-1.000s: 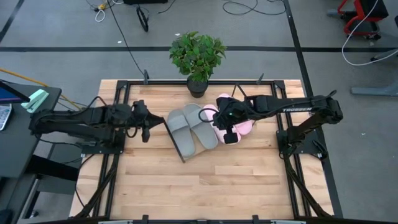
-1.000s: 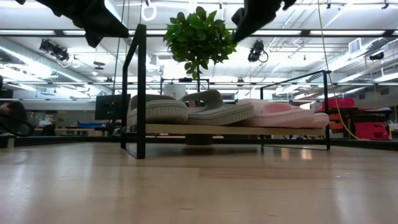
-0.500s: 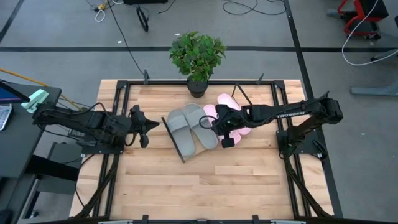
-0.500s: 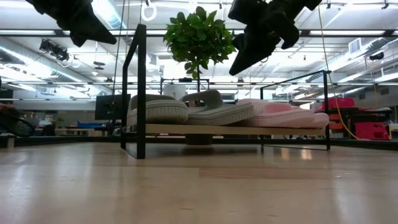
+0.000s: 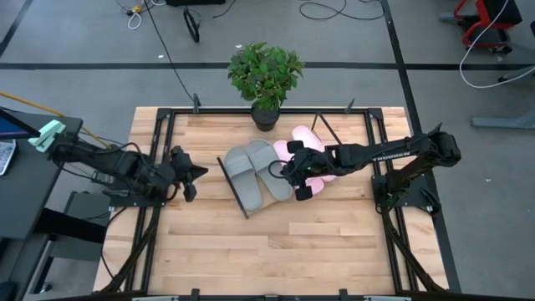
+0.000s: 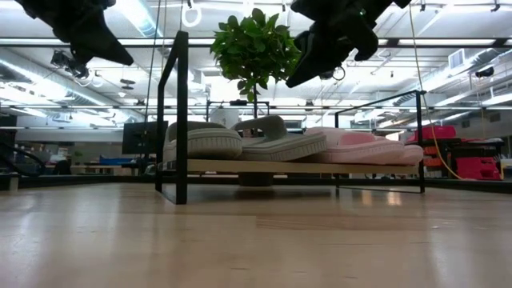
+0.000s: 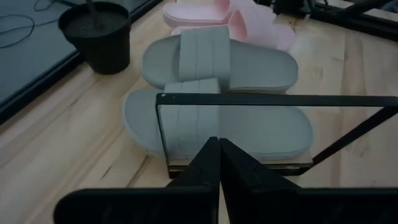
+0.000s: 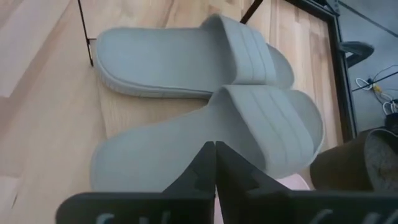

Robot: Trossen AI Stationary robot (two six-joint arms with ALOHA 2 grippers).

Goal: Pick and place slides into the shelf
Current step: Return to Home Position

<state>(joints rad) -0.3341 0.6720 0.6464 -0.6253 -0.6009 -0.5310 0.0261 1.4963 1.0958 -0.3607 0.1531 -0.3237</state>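
Right end effector [image 5: 287,171], closed and empty, hovers over grey foam slides [image 5: 255,171] on the slanted light-wood shelf [image 6: 320,167] at frame centre; left end effector [image 5: 196,170], closed, hangs centre-left.

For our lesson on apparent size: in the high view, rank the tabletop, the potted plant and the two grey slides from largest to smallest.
1. the tabletop
2. the potted plant, though its leaves sit nearer the camera, which flatters it
3. the grey slide nearer the left arm and the other grey slide: alike, so unranked

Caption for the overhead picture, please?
Grey slides and pink slides sit on the shelf; left gripper and right gripper hover shut.
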